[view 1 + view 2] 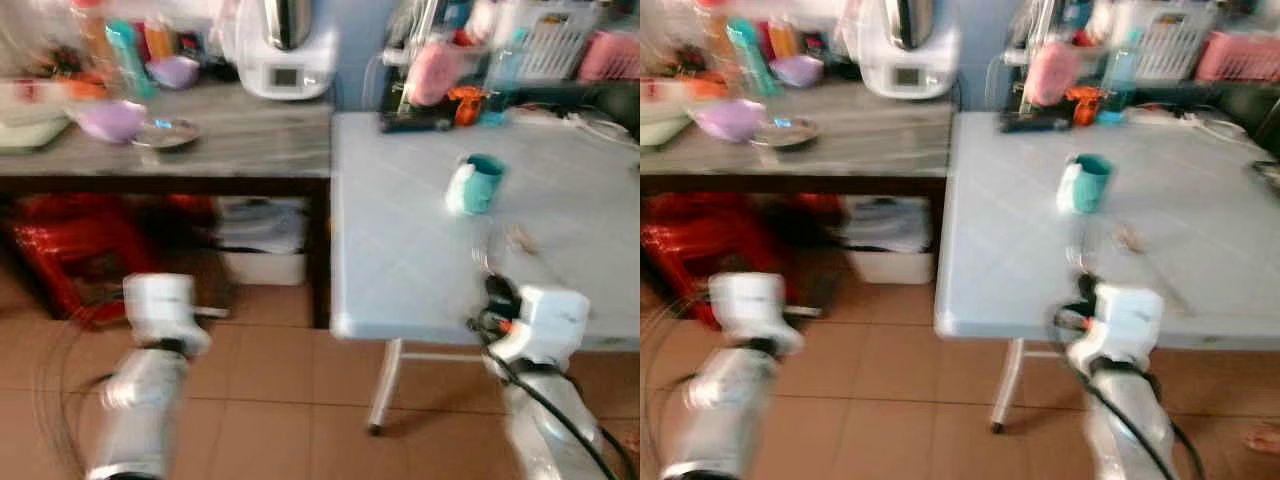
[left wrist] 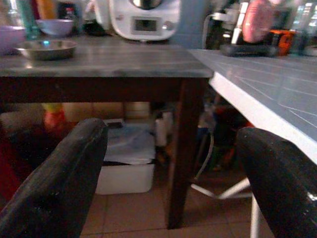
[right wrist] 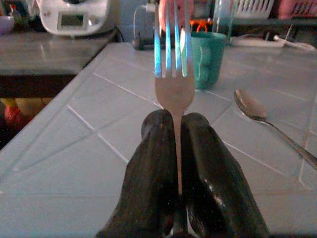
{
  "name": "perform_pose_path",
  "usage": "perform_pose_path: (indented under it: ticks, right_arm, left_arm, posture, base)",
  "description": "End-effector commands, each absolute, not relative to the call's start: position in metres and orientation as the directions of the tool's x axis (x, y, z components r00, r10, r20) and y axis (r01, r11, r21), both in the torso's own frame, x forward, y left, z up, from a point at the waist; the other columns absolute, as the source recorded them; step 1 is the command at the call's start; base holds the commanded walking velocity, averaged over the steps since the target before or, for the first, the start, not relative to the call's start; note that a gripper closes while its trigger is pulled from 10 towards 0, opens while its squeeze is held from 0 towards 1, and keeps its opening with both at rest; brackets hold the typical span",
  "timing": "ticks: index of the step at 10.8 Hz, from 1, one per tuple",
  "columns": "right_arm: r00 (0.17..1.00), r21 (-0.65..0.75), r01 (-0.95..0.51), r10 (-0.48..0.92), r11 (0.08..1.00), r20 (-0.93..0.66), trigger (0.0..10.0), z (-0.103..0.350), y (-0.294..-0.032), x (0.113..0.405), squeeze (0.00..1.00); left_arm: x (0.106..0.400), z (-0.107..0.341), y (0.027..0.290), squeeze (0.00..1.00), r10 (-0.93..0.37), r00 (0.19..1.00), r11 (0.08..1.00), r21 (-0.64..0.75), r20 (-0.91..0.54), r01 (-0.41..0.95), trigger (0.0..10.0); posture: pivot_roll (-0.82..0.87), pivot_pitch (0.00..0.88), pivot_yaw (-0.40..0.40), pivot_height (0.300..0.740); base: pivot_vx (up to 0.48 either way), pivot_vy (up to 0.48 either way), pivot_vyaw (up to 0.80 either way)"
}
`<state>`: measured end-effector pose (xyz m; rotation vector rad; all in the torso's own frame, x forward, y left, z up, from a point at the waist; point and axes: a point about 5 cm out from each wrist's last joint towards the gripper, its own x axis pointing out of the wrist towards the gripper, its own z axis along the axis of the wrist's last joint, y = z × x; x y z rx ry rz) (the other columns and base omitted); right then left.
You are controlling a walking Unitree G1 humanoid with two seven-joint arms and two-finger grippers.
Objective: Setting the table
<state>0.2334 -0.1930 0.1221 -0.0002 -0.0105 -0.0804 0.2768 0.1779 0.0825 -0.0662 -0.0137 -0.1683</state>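
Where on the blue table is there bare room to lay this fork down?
The right gripper grips the fork. The near stretch of the table is bare, between its left edge, the teal mug and the spoon. The far edge is crowded.

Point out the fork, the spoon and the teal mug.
fork [image 3: 173, 89]: right wrist view, on the neck just below the tines.
spoon [image 3: 249, 105]: right wrist view, on the bowl.
teal mug [image 3: 208, 58]: right wrist view, on the side wall.

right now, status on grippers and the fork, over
Right gripper shut on fork, over the blue table. Left gripper open, idle, low beside it. Spoon and teal mug ahead.
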Motion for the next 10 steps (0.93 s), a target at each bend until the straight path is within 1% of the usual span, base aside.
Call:
perform_pose_path:
  ticks: [1,3,4,9,10]
  right_arm:
    - [0.997,0.010,0.060,-0.060,0.998,0.052,10.0,0.131,-0.184,0.237,0.00]
    - [0.997,0.010,0.059,-0.060,0.998,0.053,10.0,0.131,-0.185,0.238,0.00]
    - [0.997,0.006,0.063,-0.063,0.998,0.054,10.0,0.132,-0.188,0.238,0.00]
    - [0.997,-0.009,0.052,-0.051,0.999,0.056,10.0,0.133,-0.184,0.241,0.00]
    - [0.997,-0.010,0.044,-0.044,0.999,0.060,10.0,0.134,-0.183,0.242,0.00]
  left_arm:
    - [0.280,0.089,0.181,0.00,-0.167,0.985,0.985,-0.041,0.033,0.168,10.0]
    - [0.283,0.091,0.178,0.00,-0.177,0.983,0.983,-0.045,0.039,0.179,10.0]
    - [0.284,0.092,0.176,0.00,-0.185,0.982,0.981,-0.046,0.040,0.187,10.0]
    - [0.287,0.094,0.171,0.00,-0.196,0.980,0.979,-0.053,0.043,0.199,10.0]
    - [0.288,0.094,0.170,0.00,-0.199,0.979,0.978,-0.054,0.042,0.201,10.0]
  posture:
    - [0.05,0.000,0.016,0.740]
    - [0.04,0.000,0.016,0.740]
    - [0.04,0.000,0.018,0.740]
    - [0.04,0.000,0.020,0.740]
    - [0.04,0.000,0.020,0.740]
  base:
    - [0.000,0.386,0.00]
    - [0.000,0.392,-0.78]
    - [0.000,0.390,-0.52]
    - [0.000,0.391,0.00]
    - [0.000,0.390,0.49]
